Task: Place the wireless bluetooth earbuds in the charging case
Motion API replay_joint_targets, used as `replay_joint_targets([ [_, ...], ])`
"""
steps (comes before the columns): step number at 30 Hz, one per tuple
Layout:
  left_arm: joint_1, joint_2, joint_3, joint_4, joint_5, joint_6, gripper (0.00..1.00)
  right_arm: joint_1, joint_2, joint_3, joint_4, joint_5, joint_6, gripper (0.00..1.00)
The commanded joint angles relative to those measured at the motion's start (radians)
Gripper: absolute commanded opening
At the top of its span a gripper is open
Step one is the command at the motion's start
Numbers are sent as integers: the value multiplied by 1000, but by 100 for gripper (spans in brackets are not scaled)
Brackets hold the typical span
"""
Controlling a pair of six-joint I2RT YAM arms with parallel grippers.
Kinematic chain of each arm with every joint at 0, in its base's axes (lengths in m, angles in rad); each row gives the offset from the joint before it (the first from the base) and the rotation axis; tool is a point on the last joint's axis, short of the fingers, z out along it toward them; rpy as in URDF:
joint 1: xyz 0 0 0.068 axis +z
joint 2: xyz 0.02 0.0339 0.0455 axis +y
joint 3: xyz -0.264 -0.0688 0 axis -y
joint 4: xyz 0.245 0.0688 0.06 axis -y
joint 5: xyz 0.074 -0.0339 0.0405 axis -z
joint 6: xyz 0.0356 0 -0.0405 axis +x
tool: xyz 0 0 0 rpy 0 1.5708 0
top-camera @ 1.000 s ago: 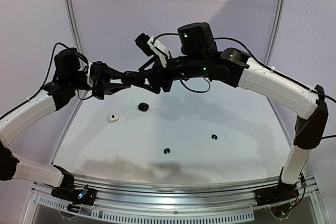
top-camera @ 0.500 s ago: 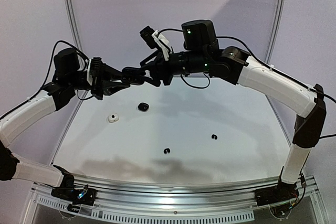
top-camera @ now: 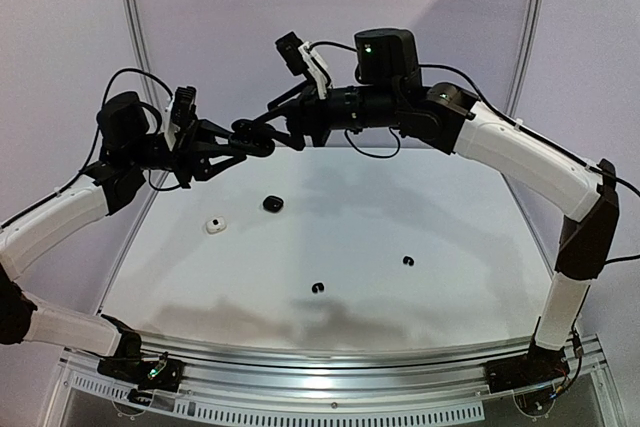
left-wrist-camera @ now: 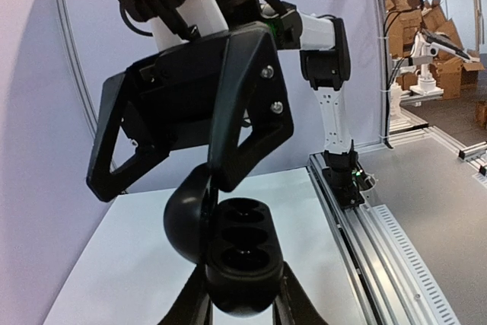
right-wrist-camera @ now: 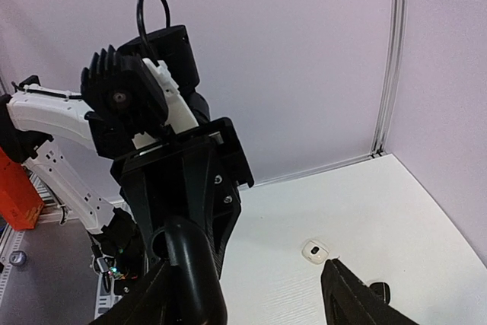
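Two near earbuds: one black earbud (top-camera: 318, 288) lies close to the worktop's (top-camera: 460, 217) front edge. A second black earbud (top-camera: 407, 261) lies to its right, well apart.
Mid worktop: a small white piece (top-camera: 215, 225) and a small black piece (top-camera: 272, 204) lie left of centre. They are too small to name surely.
Case: the black case (left-wrist-camera: 242, 260) is in the air above the far worktop, lid open, and its wells look empty.
Left pincer: the left pincer (top-camera: 240, 142) is closed on the case's lower end and holds it out toward the other arm.
Right pincer: the right pincer (top-camera: 275, 127) is just beside the case, its jaws spread. I see nothing held in them.
Step in hand: opening the case's lid with the right pincer. Keep the case level and still with its wells facing up. Pull the right pincer back before lowering it, so it misses the lid.
Edges: a metal rail (top-camera: 320, 362) runs along the front, and walls stand close behind and to the sides.
Open room: the centre and right of the worktop give the right arm a wide path down.
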Motion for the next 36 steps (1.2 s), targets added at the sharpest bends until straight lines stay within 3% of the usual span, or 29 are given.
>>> replay_joint_targets([
  [1,3,5,-17,27,13,-69,0,-19,12,32,59,-38,53,69],
  [6,3,6,-22,31,-2,-110,0,-63,-30,26,195,-71,179,76],
  [9,3,8,-30,45,-12,-130,0,-94,-72,22,182,-2,232,76],
  [13,4,9,-47,86,-18,-167,0,-157,-122,7,42,167,295,75],
  [17,4,8,-58,103,-21,-181,0,-249,-191,-114,-83,274,413,72],
  [22,9,5,-71,122,-22,-187,0,-370,-223,-238,-454,446,432,67],
  [25,12,7,-74,127,-24,-190,0,-438,-200,-343,-608,424,412,64],
  [28,14,13,-72,127,-23,-190,0,-471,-171,-463,-613,323,365,61],
  [36,15,32,-63,119,-27,-182,0,-480,-38,-550,-619,365,329,51],
])
